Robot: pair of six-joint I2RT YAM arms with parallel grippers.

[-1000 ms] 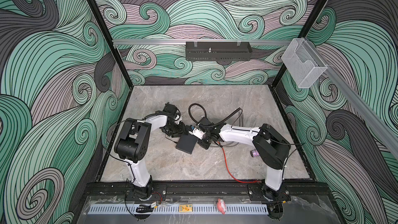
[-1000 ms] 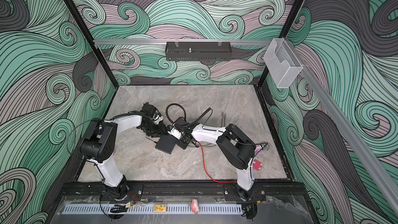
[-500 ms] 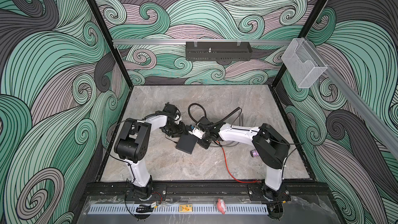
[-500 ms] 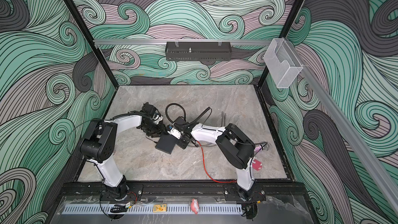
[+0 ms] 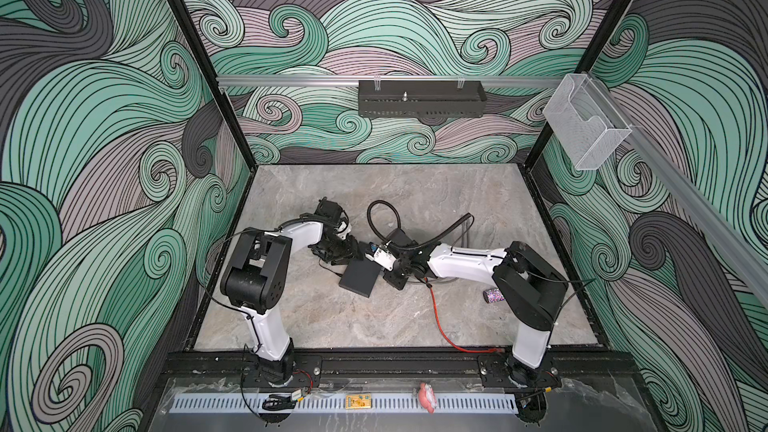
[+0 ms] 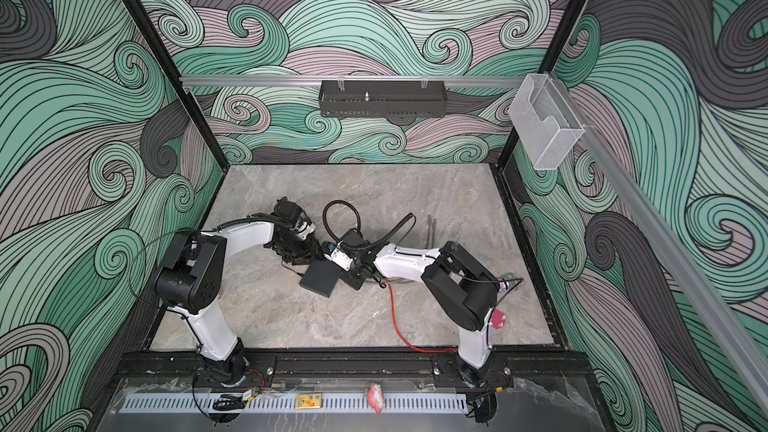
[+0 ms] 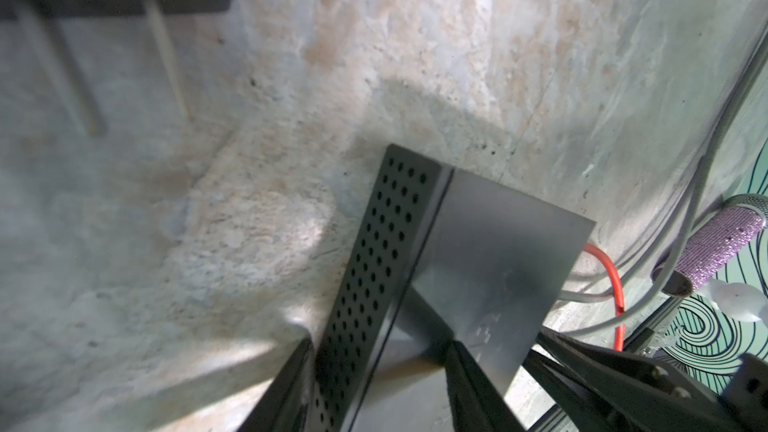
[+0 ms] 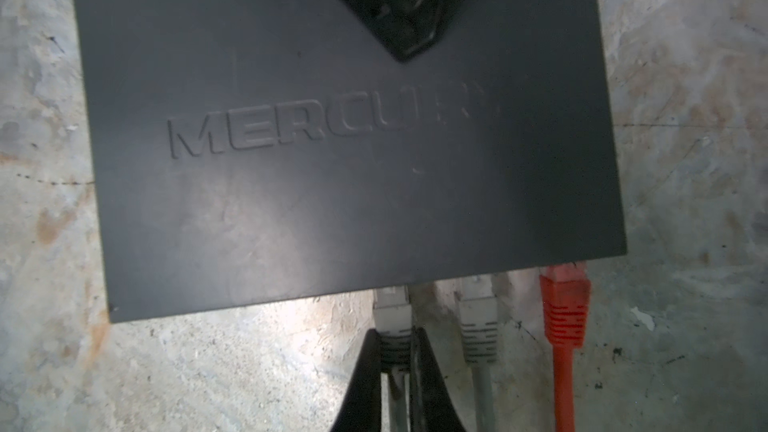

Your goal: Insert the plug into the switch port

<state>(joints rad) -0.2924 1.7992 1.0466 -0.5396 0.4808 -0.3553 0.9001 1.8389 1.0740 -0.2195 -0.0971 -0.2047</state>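
I see the switch (image 5: 360,278) lying flat on the marble table (image 5: 415,184) near the middle, between the two arms and angled to the table edges. In the right wrist view its top face carries embossed MERCURY lettering, and its port side faces that camera.

My right gripper (image 8: 397,334) is pinched tight on the grey plug (image 8: 390,309), with a jaw on each side of its boot. The plug's nose sits at the port face, tucked under the switch's edge. I cannot tell whether it is fully seated.

Beside it along the same side are a second grey plug (image 8: 478,322) and then a red plug (image 8: 565,309) at the corner. The red cable (image 5: 438,317) runs from there toward the front rail.

My left gripper (image 7: 380,342) is clamped on the opposite end of the switch. One finger rests on the top face and the other sits outside the perforated side wall. That top finger (image 8: 399,6) shows at the switch's far edge in the right wrist view.

A purple glitter tube (image 7: 715,251) lies by the right arm, well apart from the switch.
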